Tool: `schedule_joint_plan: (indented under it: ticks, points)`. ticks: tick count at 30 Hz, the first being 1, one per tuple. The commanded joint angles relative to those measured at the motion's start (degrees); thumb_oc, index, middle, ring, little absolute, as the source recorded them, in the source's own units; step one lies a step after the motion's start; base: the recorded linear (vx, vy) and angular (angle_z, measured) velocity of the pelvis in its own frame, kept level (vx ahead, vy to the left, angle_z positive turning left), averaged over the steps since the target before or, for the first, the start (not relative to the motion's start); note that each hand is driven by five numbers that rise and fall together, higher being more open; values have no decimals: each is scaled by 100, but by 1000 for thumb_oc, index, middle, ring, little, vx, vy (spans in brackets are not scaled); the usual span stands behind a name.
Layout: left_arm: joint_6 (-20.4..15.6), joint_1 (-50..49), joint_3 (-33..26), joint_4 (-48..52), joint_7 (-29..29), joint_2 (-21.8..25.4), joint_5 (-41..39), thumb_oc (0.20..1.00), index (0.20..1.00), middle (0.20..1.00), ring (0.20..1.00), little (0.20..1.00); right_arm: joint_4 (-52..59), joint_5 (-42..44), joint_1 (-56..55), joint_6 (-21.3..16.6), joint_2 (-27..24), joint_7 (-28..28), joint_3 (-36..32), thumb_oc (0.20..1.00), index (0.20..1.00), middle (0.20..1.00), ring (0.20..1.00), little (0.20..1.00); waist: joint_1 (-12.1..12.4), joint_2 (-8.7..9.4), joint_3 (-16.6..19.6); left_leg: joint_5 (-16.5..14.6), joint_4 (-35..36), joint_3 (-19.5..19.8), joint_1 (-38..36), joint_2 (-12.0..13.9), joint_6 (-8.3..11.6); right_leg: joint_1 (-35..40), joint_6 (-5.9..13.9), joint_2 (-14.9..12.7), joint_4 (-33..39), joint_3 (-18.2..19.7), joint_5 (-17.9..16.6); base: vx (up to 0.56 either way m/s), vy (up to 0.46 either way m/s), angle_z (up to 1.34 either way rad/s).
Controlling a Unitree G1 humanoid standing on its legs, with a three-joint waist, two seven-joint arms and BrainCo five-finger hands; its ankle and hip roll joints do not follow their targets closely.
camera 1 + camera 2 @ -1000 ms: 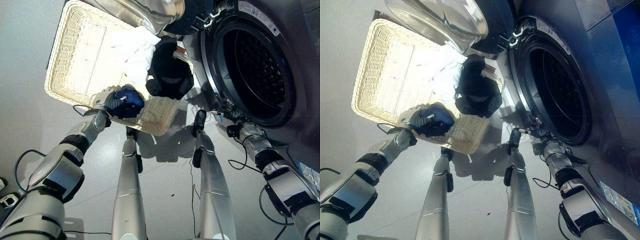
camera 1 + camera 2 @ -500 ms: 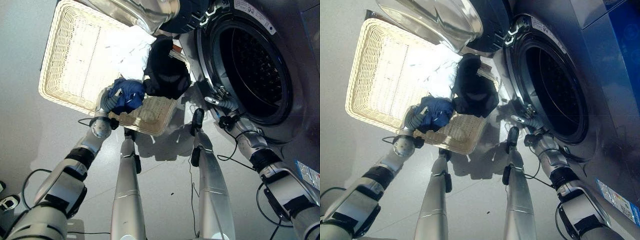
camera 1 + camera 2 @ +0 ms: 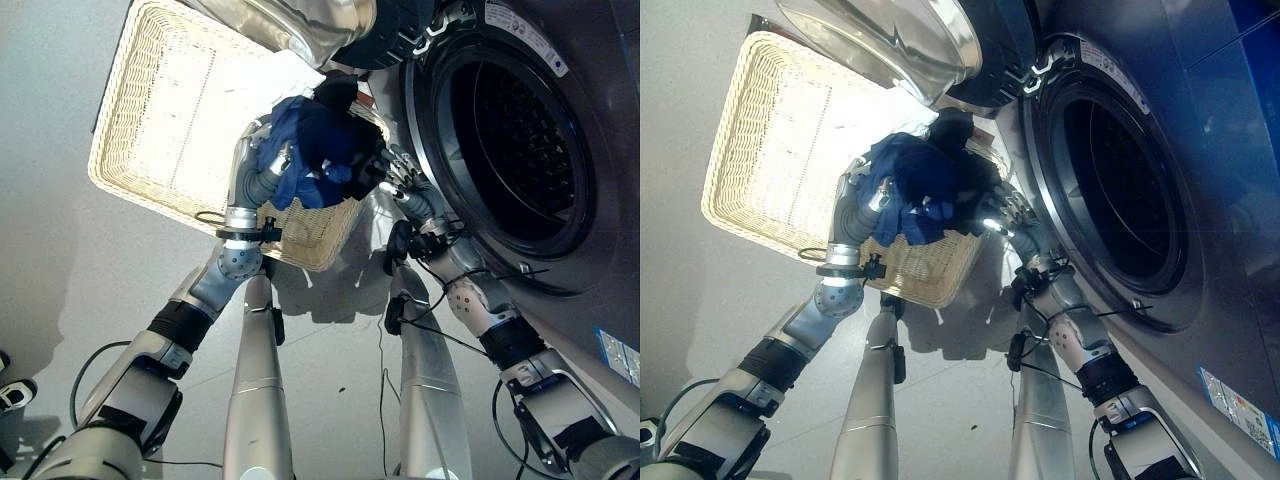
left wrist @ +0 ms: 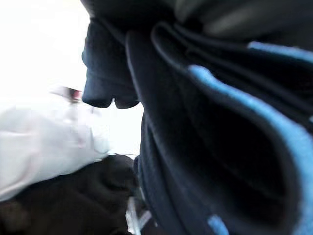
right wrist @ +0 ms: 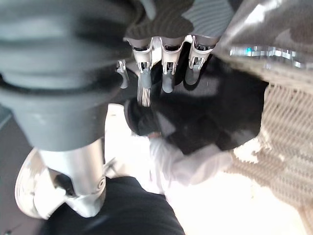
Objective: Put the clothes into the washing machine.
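Observation:
My left hand (image 3: 252,168) is shut on a dark blue garment (image 3: 312,150), held up over the near right corner of the wicker basket (image 3: 160,110). The blue cloth (image 4: 220,137) hangs close before the left wrist camera. A black garment (image 5: 215,112) and a white garment (image 5: 186,161) lie in the basket's right end. My right hand (image 3: 392,172) is open, its fingers (image 5: 166,68) pointing at the black garment just beside the blue one. The washing machine's drum opening (image 3: 520,130) gapes dark at the right.
The washer's glass door (image 3: 290,22) is swung open above the basket's far right corner. The drum's rim (image 3: 1040,190) stands close to the right of my right hand. Grey floor (image 3: 60,270) surrounds the basket.
My left hand has lifted the blue garment up out of the basket's near edge and carried it right. My right hand has risen from the washer's lower rim toward the basket.

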State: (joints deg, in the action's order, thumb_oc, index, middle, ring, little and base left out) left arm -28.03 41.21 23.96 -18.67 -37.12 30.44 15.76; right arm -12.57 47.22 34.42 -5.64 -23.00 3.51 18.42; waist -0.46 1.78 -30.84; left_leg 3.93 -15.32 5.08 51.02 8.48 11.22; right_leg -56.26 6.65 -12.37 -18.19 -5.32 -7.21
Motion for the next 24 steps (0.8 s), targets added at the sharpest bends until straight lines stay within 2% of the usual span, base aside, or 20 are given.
schedule_joint_plan:
  ticks: [1, 3, 4, 12, 24]
  points:
    - [-172, 171, 116, 718, -116, 221, 563, 200, 200, 200, 200, 200, 848, 367, -317, 95, 115, 435, 20, 1000, 1000, 1000, 1000, 1000, 165, 217, 105, 14, -188, 295, 160, -516, -548, -71, 488, 9, -151, -58, -314, 0, 0, 0]
    - [-176, 208, 152, 744, -121, 239, 631, 200, 200, 200, 200, 200, 916, 437, -292, 115, 105, 473, 57, 1000, 1000, 1000, 1000, 1000, 167, 219, 105, 14, -194, 295, 169, -520, -546, -72, 494, 0, -143, -66, -320, 10, -12, 2]
    - [-43, 332, 290, 834, -111, 264, 888, 200, 200, 200, 200, 200, 1054, 579, -232, 180, 140, 540, 162, 1000, 1000, 1000, 1000, 1000, 166, 230, 105, 20, -222, 306, 178, -526, -543, -71, 498, -9, -139, -74, -338, 16, -18, 4]
    - [16, 610, 635, 787, -124, 271, 1186, 200, 200, 200, 200, 200, 1238, 1132, 38, 239, 208, 739, 369, 1000, 1000, 1000, 1000, 1000, 189, 176, 105, 55, -213, 298, 219, -545, -538, -123, 518, -45, -133, -79, -367, 11, -8, 3]
    - [126, 955, 965, 733, 54, 389, 1383, 200, 200, 200, 200, 200, 1463, 1582, 284, -87, 253, 828, 344, 1000, 1000, 1000, 1000, 1000, 190, 138, 105, 93, -183, 258, 233, -556, -520, -140, 544, -72, -85, -101, -415, 0, 0, 0]
